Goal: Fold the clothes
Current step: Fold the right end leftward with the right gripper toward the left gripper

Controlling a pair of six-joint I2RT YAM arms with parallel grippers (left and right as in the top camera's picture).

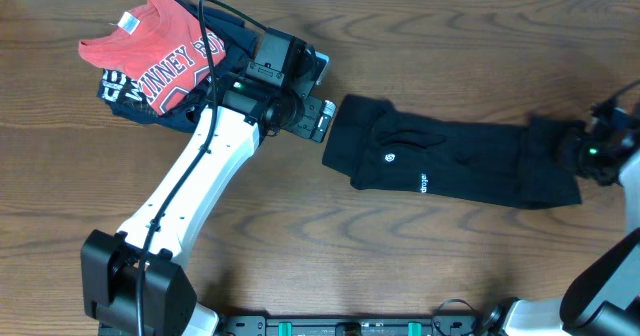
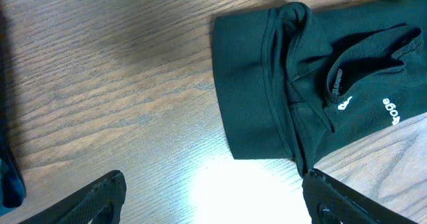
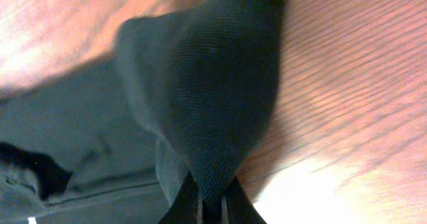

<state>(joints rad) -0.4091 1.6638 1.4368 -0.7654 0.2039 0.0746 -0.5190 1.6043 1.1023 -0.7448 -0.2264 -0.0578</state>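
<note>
Soft black short-sleeved T-shirt [image 1: 450,166] with a small white logo lies as a long folded strip on the brown wooden table [image 1: 330,246], centre to right. Right gripper [image 3: 210,207] clamped on fabric at its right end, cloth bunched into a peak. Left gripper [image 2: 213,201] spread wide, holding nothing, just beside the shirt's left end.

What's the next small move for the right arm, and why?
Probably lift the right gripper and carry it toward the open left gripper: it is shut on the right end of the black T-shirt, which lies in a long strip.
</note>
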